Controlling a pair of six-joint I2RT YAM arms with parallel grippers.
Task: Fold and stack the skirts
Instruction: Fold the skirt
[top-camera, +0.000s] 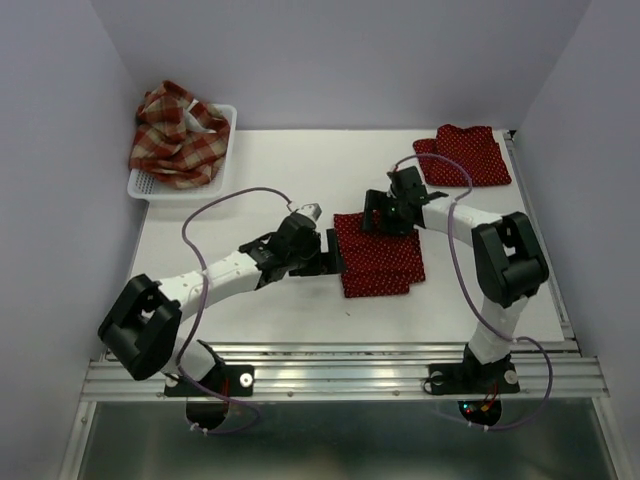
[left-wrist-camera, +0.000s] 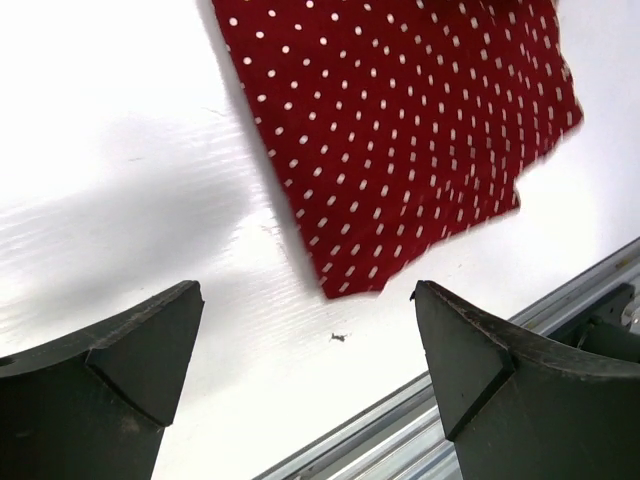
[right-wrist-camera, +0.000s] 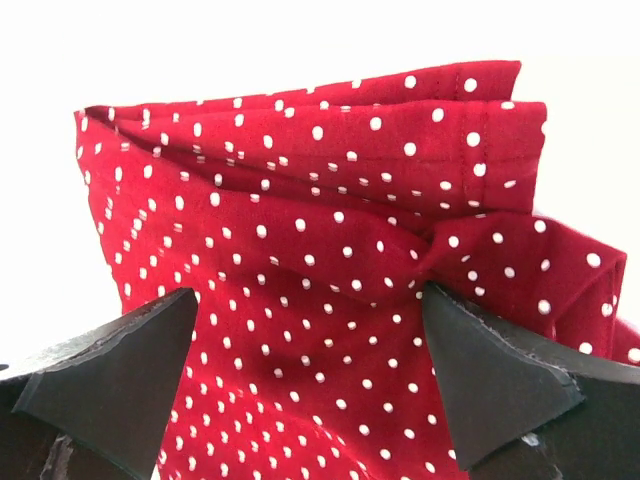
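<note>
One dark red polka-dot skirt (top-camera: 380, 257) lies flat mid-table. My left gripper (top-camera: 327, 258) is open at its left edge; in the left wrist view the gripper (left-wrist-camera: 308, 340) hangs over bare table just short of the skirt's corner (left-wrist-camera: 400, 130). My right gripper (top-camera: 386, 220) is open at the skirt's far edge. In the right wrist view that gripper (right-wrist-camera: 310, 345) straddles rumpled, layered dotted cloth (right-wrist-camera: 320, 220), and the fingers (right-wrist-camera: 120, 370) hold nothing. A second dotted skirt (top-camera: 465, 155) lies folded at the back right. The plaid skirt (top-camera: 178, 132) is heaped in the basket.
The white mesh basket (top-camera: 228, 150) stands at the back left against the wall. A metal rail (top-camera: 340, 375) runs along the table's near edge and shows in the left wrist view as the rail (left-wrist-camera: 520, 330). Walls close in on three sides.
</note>
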